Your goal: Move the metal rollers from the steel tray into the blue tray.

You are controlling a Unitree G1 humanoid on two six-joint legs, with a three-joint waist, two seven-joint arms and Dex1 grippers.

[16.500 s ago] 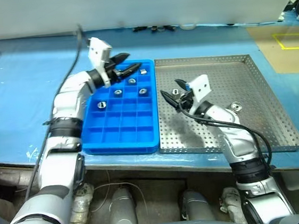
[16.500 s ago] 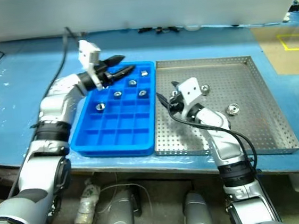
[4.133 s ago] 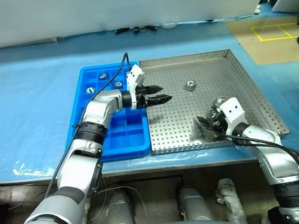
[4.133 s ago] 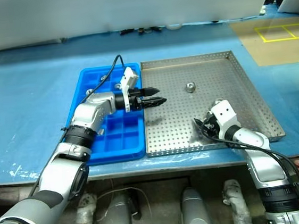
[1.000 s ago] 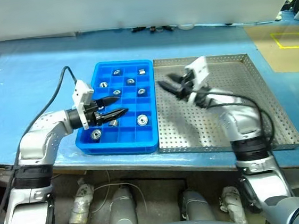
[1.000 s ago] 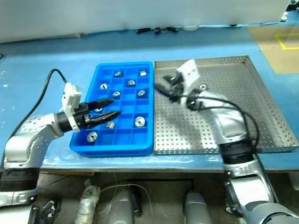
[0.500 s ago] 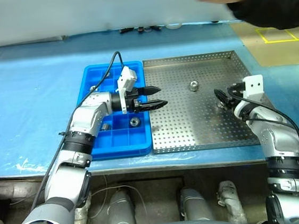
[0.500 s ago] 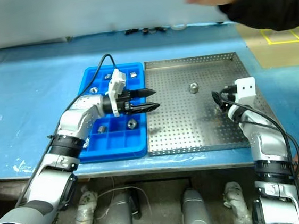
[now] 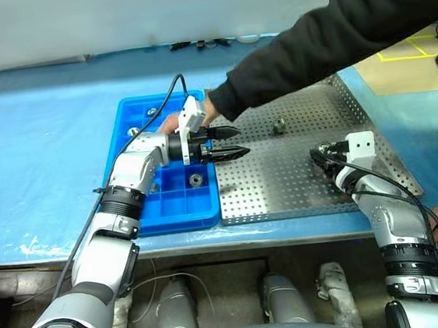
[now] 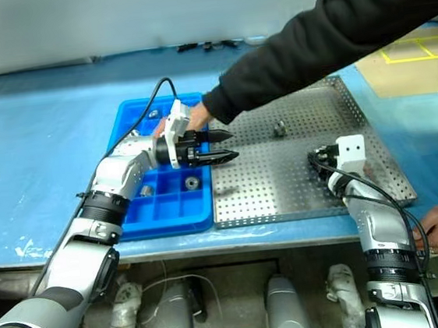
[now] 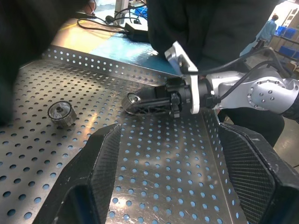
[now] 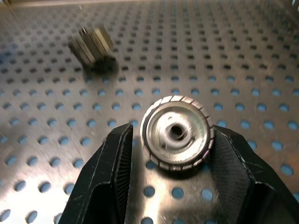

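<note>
Right gripper: fingers closed around one roller on the steel tray.
Left gripper: fingers apart, empty, over the tray's edge.
Second roller: mid-tray.
Blue tray: rollers inside.

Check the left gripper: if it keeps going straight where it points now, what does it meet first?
Judging by the left wrist view, the left gripper points across the steel tray straight at the right gripper and the metal roller between its fingers. The second roller lies off that line. Depth is uncertain.
</note>
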